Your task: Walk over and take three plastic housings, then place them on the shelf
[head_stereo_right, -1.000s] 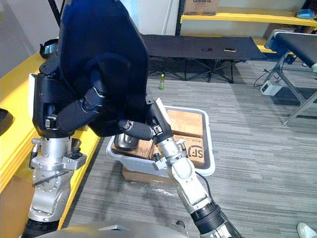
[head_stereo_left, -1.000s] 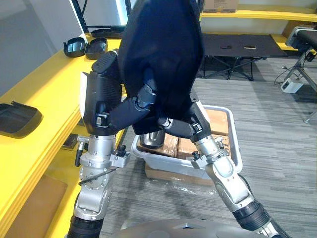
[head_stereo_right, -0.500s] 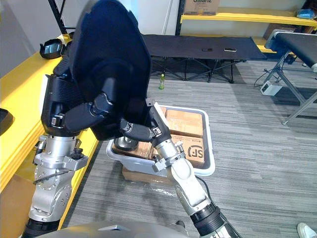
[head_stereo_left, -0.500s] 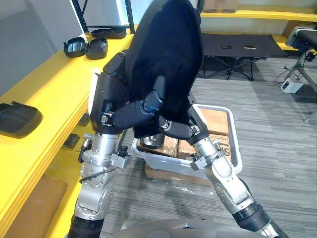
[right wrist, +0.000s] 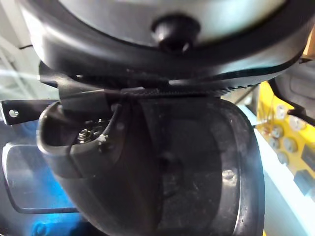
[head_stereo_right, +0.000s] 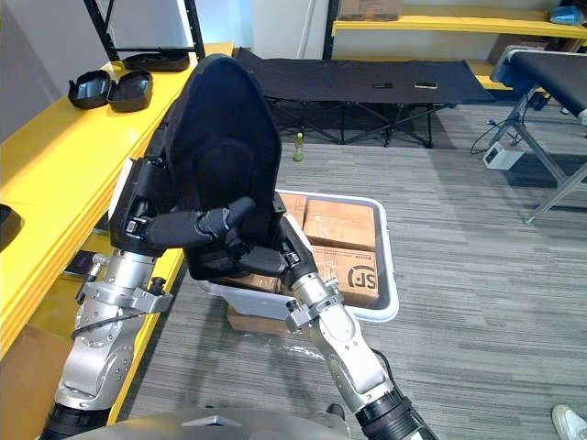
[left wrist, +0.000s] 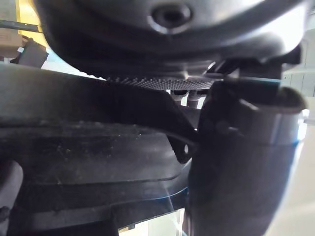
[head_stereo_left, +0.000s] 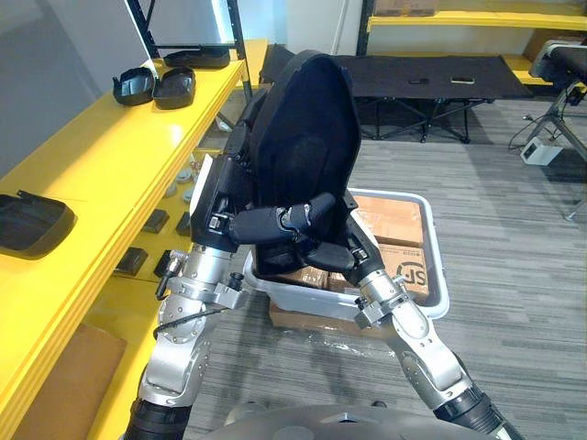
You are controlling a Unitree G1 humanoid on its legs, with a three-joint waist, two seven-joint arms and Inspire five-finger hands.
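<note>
one black housing, fingers of left hand spread open, those of right hand curled round it, above bin of printed boxes

The housing is plain matte black, and my left hand and right hand are just as dark. The shelf is bright yellow; the other housings on it are black. The bin is white, its boxes brown with dark print. The floor is grey with fine stripes. The cot is black.
</note>
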